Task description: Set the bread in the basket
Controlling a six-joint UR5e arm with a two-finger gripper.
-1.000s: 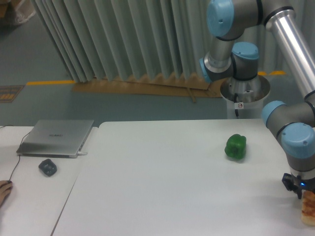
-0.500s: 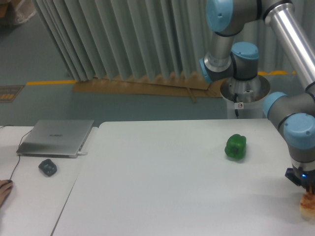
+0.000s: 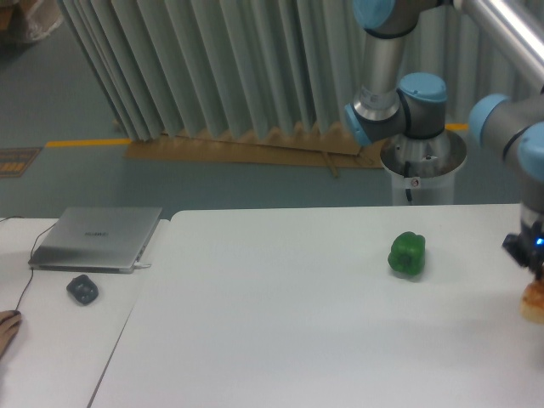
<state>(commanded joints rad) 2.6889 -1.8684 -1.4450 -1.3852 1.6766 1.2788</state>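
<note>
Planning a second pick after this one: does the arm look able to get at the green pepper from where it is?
Probably yes: the green pepper stands alone on the table, but the gripper seems occupied with the bread.

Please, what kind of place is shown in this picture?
Probably a robotics lab or test room, not a home kitchen. A large robot arm stands behind a plain white table, a closed laptop lies on the side desk, and yellow floor tape marks the bare floor.

Grey-green pleated curtain (image 3: 212, 68) lines the rear wall; blue-grey floor (image 3: 51, 183) carries a yellow line (image 3: 81, 143) — two white tables (image 3: 280, 323) abut in front.
</note>
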